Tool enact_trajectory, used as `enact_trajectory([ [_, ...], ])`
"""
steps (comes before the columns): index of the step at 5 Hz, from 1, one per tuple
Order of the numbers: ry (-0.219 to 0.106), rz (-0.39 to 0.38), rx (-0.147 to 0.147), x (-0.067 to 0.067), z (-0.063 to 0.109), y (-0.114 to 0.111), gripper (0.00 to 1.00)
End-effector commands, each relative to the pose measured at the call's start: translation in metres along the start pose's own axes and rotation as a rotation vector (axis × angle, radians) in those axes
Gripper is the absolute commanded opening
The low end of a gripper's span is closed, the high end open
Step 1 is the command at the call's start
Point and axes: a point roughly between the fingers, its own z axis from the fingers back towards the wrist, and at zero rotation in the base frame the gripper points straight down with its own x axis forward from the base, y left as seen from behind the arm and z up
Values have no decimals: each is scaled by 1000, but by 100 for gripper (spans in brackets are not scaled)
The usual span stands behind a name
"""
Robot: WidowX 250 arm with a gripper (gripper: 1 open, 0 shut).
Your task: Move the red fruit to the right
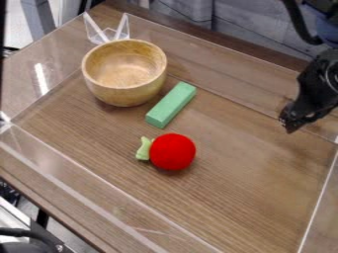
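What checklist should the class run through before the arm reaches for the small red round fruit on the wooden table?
1. Small red round fruit in plain view, nothing covering it: ok.
2. Black gripper holds nothing: ok.
3. Jaws open: cannot tell from the picture alone; gripper is dark and blurred.
4. Bare tabletop to the fruit's right for setting it down: ok.
5. Light green rectangular block and round wooden bowl apart from the fruit: ok.

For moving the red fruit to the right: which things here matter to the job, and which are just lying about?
Part of the job:
- red fruit, mid-table
- tool, open, empty, off to the fruit's right

Lying about:
- wooden bowl, empty
- green block, between bowl and fruit
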Motion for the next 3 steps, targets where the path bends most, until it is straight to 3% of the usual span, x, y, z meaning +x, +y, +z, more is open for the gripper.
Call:
enact_trajectory([
  [1, -29, 59, -72, 12, 32, -15, 100],
  [2, -27, -9, -98, 6, 36, -23, 100],
  [3, -25, 1, -91, 9, 37, -7, 0],
])
